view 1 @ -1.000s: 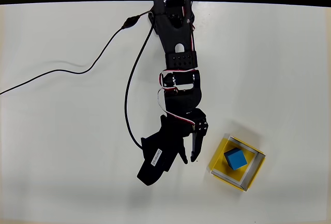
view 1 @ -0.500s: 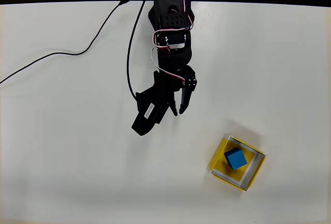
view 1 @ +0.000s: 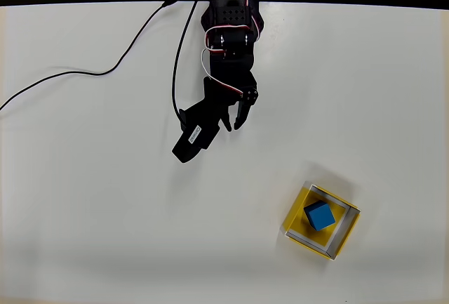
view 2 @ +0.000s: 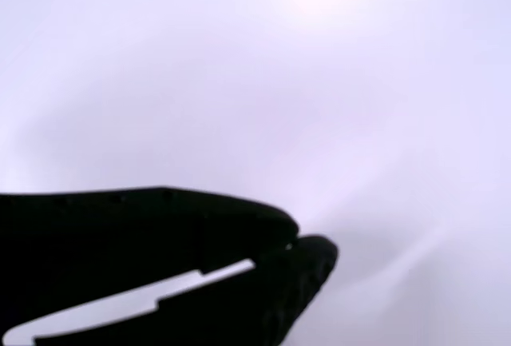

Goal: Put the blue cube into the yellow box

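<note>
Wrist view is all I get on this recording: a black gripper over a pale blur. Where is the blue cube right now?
Observer: The blue cube sits inside the yellow box, near the lower right of the overhead view.
Operator: Is the gripper anywhere near it?
Observer: No. The gripper is up and to the left of the box, near the arm's base, with bare table between them.
Operator: Is it carrying anything?
Observer: Nothing shows between its fingertips from overhead.
Operator: Anything else lying on the table?
Observer: A black cable runs from the left edge up to the arm.
</note>
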`<state>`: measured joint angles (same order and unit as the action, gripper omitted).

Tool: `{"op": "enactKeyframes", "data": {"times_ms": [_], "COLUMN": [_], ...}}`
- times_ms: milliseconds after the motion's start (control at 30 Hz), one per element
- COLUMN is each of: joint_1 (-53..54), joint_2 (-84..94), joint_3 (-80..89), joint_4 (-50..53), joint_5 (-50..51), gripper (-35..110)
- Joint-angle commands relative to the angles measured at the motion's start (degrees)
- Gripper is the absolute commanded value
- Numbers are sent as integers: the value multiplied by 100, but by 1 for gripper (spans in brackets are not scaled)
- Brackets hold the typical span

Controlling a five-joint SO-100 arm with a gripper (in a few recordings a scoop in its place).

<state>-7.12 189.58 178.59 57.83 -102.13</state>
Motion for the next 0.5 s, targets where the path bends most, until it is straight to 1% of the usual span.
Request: {"op": "enactKeyframes", "data": {"times_ms": [0, 133, 233, 467], "joint_1": [-44, 9, 35, 79], "joint_2": [193, 202, 202, 202], "joint_3": [158, 158, 158, 158], "joint_4": [993, 1881, 1978, 2004], "joint_5": [-9, 123, 510, 738], "gripper": [0, 0, 0, 0]}}
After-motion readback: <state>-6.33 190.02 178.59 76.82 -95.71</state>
